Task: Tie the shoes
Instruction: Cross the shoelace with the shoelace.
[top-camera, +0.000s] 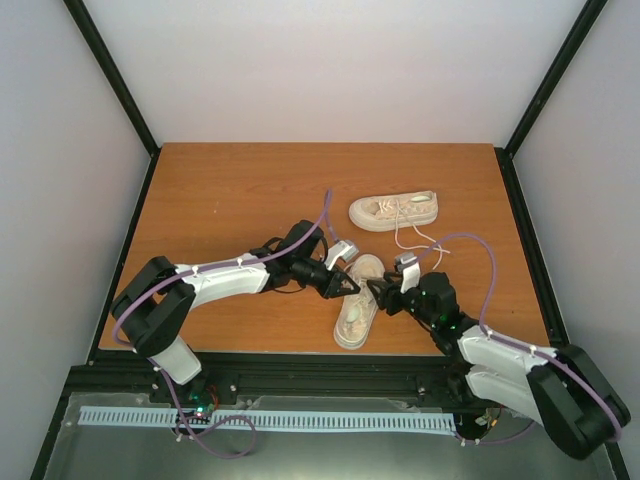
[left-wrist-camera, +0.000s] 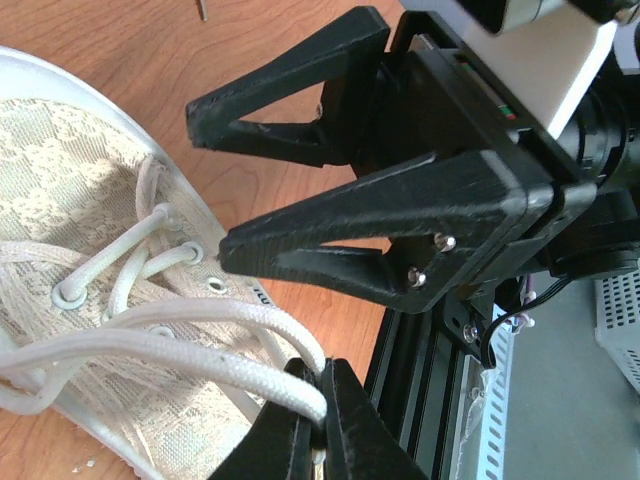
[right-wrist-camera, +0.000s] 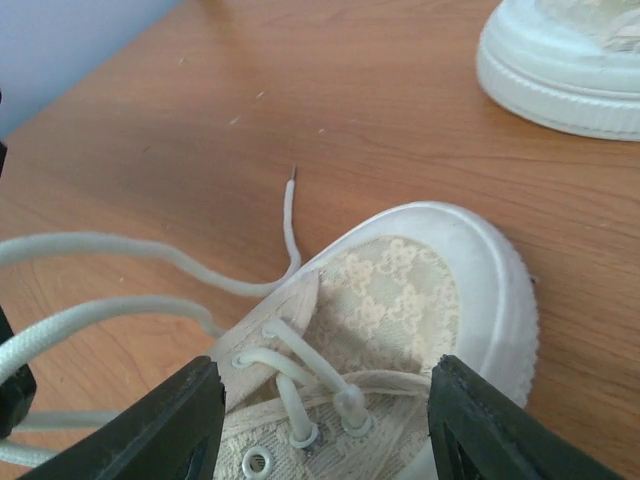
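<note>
The near shoe (top-camera: 357, 302) lies between both grippers, a cream lace-patterned sneaker (left-wrist-camera: 70, 190) with white laces. My left gripper (left-wrist-camera: 322, 375) is shut on a loop of that shoe's white lace (left-wrist-camera: 200, 345), pinched at the fingertips. My right gripper (right-wrist-camera: 325, 375) is open, and its black fingers (right-wrist-camera: 170, 425) straddle the laced front of the shoe (right-wrist-camera: 410, 285) without holding anything. In the left wrist view the right gripper's two fingers (left-wrist-camera: 380, 225) stand apart just beyond the shoe's edge. A loose lace end (right-wrist-camera: 290, 215) trails on the wood. The second shoe (top-camera: 394, 211) lies farther back.
The second shoe's toe (right-wrist-camera: 565, 70) sits at the upper right of the right wrist view. The wooden table (top-camera: 230, 190) is ringed by a black frame, with a rail (left-wrist-camera: 430, 380) at its near edge. Loose lace (top-camera: 420, 240) trails from the far shoe.
</note>
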